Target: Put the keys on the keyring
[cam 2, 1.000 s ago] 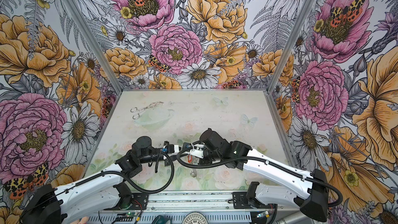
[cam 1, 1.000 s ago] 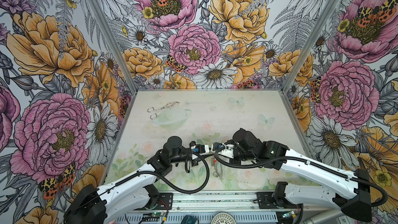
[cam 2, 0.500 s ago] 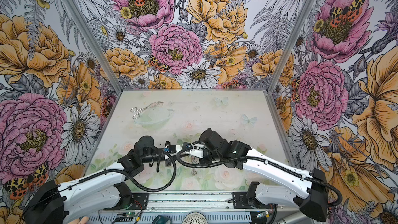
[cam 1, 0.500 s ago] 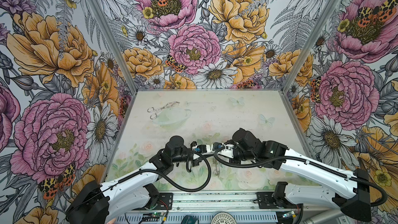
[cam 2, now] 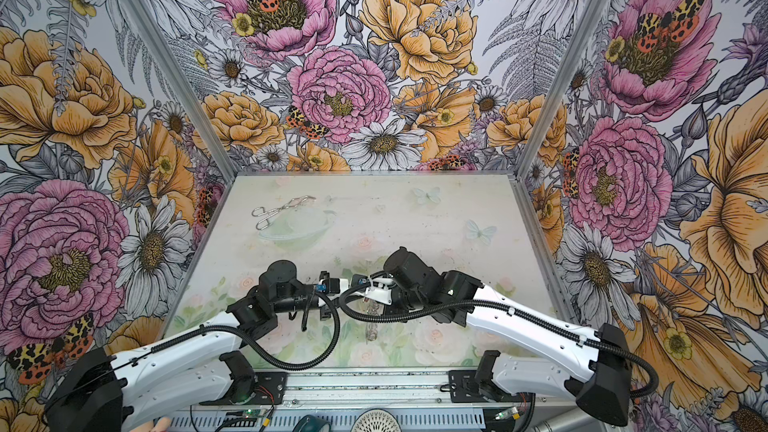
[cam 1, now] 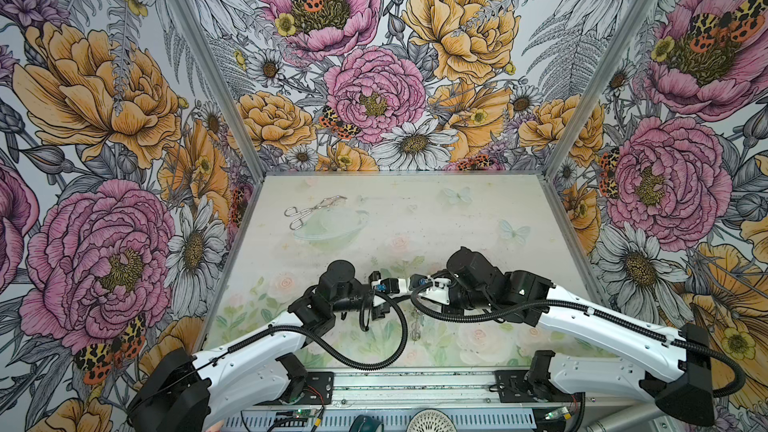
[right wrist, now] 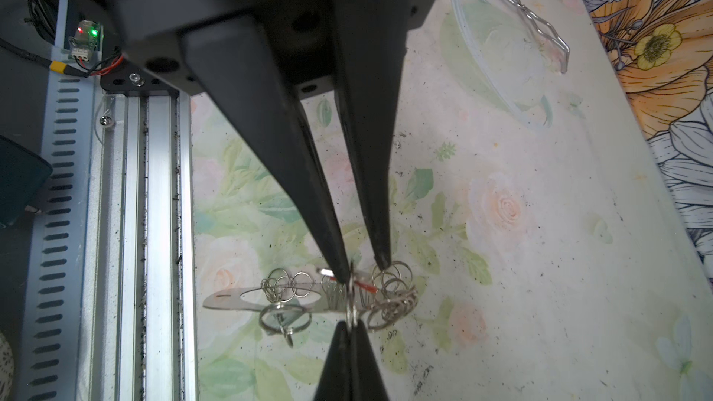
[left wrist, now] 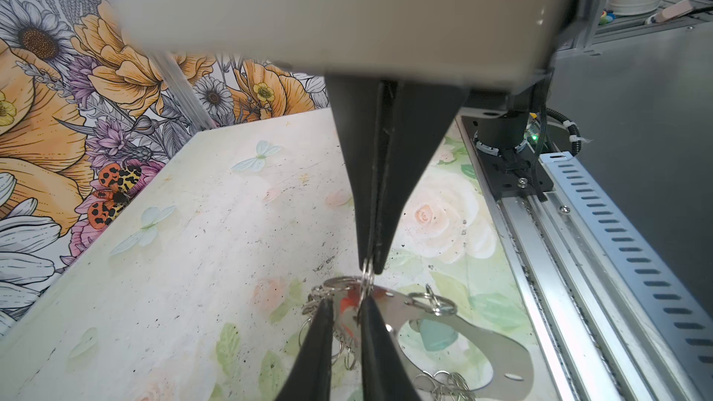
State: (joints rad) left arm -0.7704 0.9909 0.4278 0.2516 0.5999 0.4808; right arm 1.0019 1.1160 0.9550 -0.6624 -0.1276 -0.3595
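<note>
- The keys (left wrist: 348, 302), tiny silver things with a red tag, sit right up against the keyring (left wrist: 497, 345). They're tucked in among its rings, between the two arms near the front of the surface (cam 1: 478, 222).
- The keyring is a flat grey hoop fringed with loose rings. It looks like it's hanging above the surface rather than lying on it, but in both top views the arms hide most of it.
- The right hand (left wrist: 369, 266) is pinched tight on one small ring (left wrist: 366, 278) at the hoop's edge.
- The left hand (right wrist: 363, 271) is narrow, with one finger on each side of a small ring. Can't tell if it's actually squeezing.
- Handling guess: the keys are light, stiff, slick metal, so they'll probably swing and twist. The tag is the flattest bit, so it's a better pinch than the blades.
- The small ring is thin and springy and could easily pop out of a grip.
- The hoop is rigid, but its fringe flops around and could snag.
- The tongs (cam 1: 311, 210) lie well apart at the far left, not involved.
</note>
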